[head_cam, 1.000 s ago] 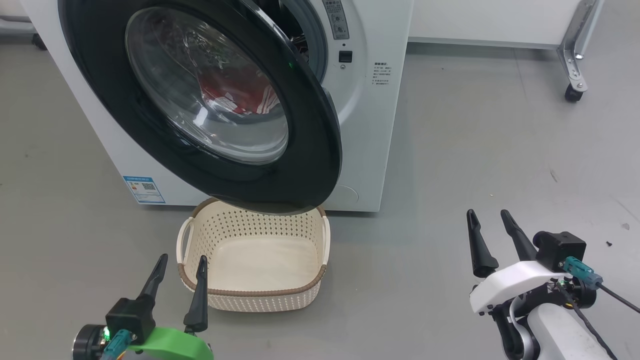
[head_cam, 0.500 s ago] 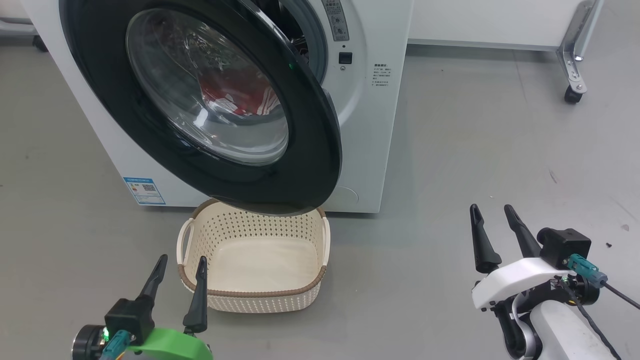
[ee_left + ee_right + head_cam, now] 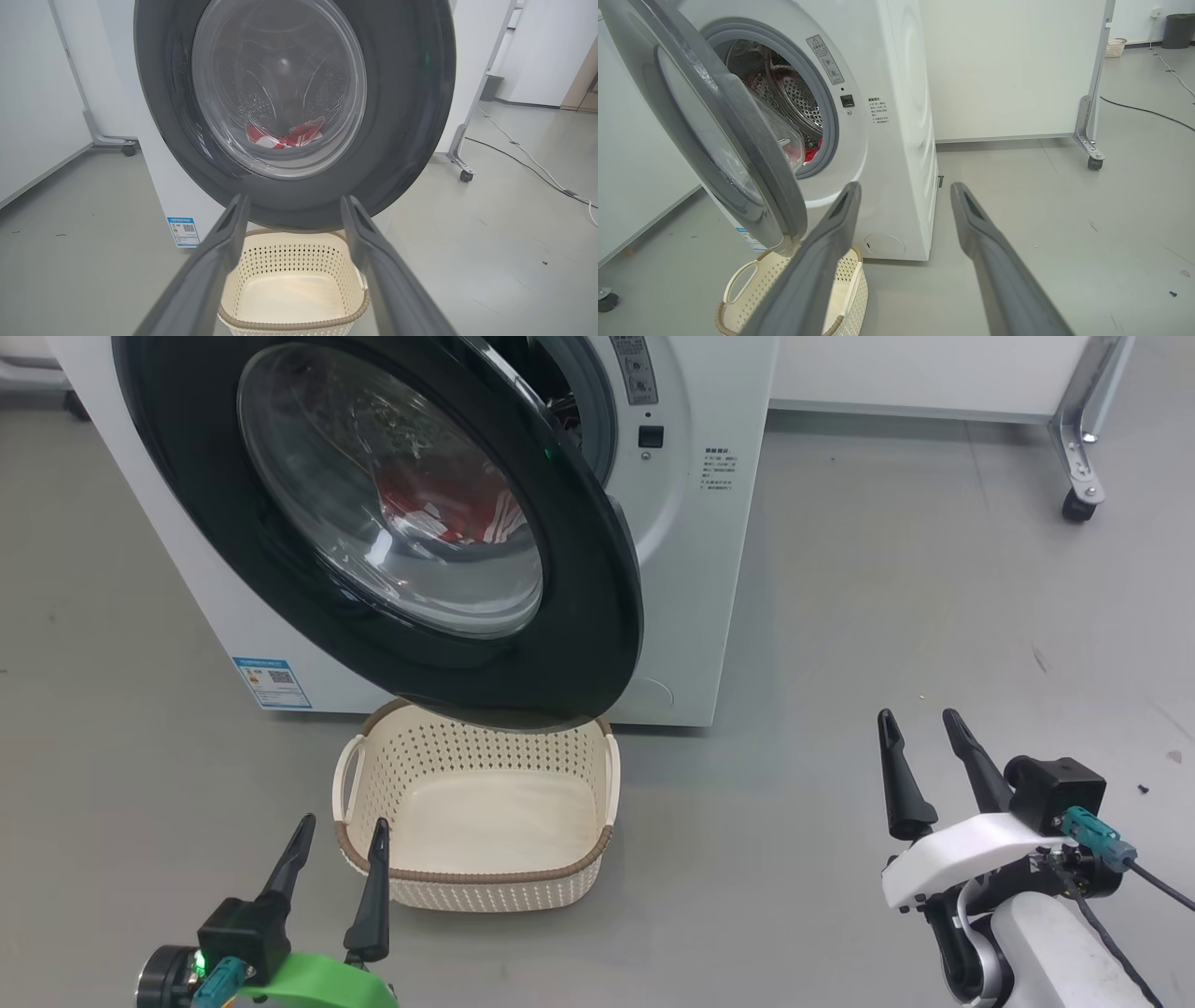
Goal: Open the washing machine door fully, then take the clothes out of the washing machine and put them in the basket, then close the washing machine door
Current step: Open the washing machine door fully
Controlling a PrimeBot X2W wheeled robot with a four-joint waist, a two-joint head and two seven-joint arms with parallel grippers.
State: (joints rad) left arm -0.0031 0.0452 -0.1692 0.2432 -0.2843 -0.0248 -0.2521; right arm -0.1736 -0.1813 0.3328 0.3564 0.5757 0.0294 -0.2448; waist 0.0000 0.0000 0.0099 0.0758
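one washing machine (image 3: pixel 695 569), one door (image 3: pixel 597 616), one basket (image 3: pixel 485 889), four fingers (image 3: pixel 374 887).

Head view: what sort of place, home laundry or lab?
Likely a lab or test bay: white front-loading washing machine standing on smooth grey floor, white partition panel on metal castor feet, loose black cable.

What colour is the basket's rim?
Brown, on the cream basket; clearest in the head view.

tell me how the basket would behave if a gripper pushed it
The basket is empty, with thin perforated walls, so it is probably light. On the smooth grey floor it would likely slide rather than stay put. It is low and wide, so tipping seems unlikely.
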